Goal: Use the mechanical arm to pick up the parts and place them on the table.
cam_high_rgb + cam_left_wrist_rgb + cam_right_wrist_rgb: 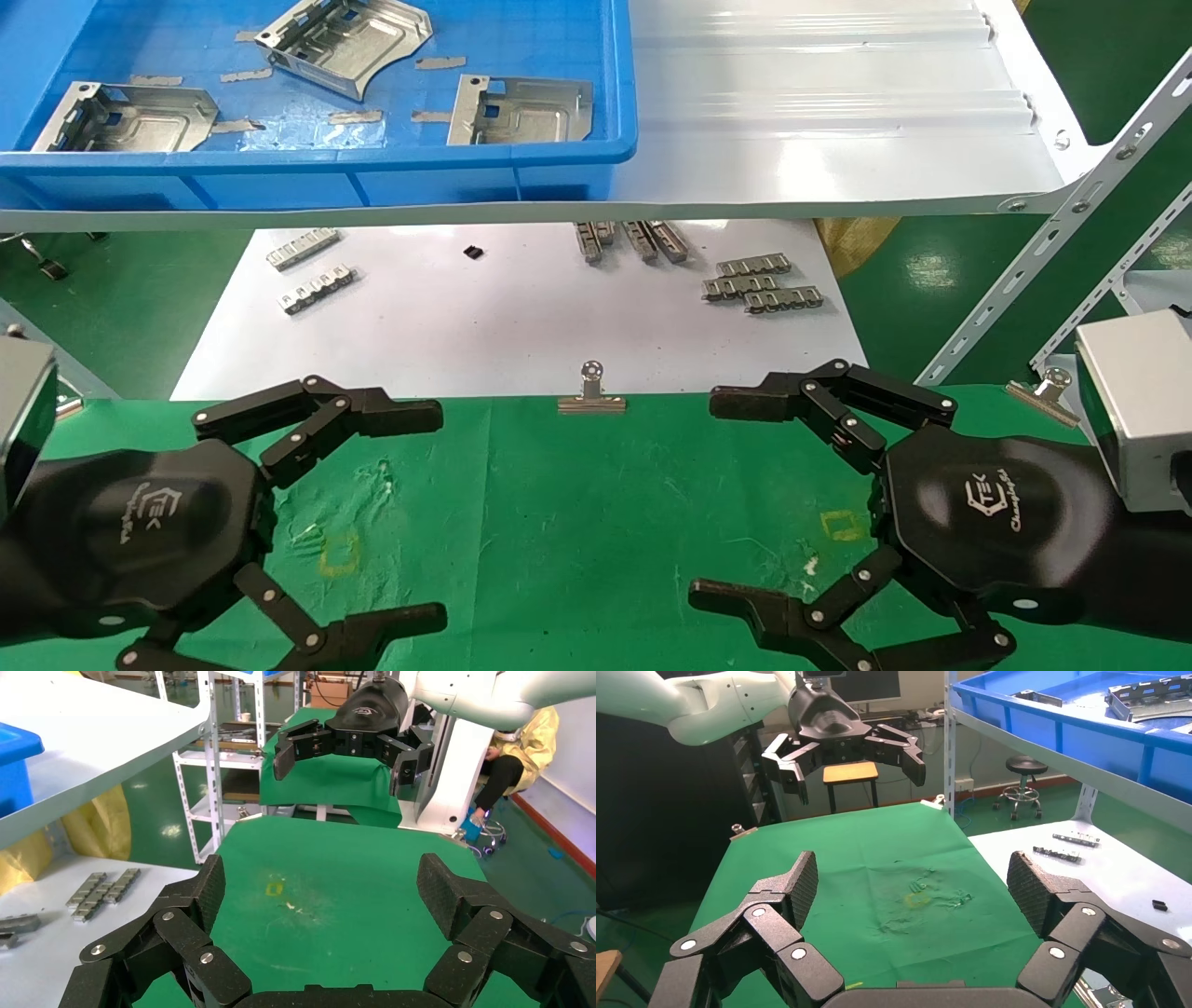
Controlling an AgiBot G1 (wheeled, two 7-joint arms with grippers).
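Observation:
Three silvery parts lie in a blue bin (317, 158) on the white shelf: one at the left (126, 116), one in the middle (349, 42), one at the right (521, 110). One also shows in the right wrist view (1151, 695). My left gripper (440, 514) (321, 888) is open and empty, high over the left of the green table (596, 522). My right gripper (703, 497) (912, 881) is open and empty over the table's right. The two face each other. Neither is near the parts.
Yellow square outlines (340, 554) (843, 525) mark the cloth. Binder clips (591, 391) (1048, 387) sit on its far edge. Small slotted strips (764, 284) (312, 270) lie on the white sheet under the shelf (819, 121). Slanted shelf struts (1052, 252) stand at the right.

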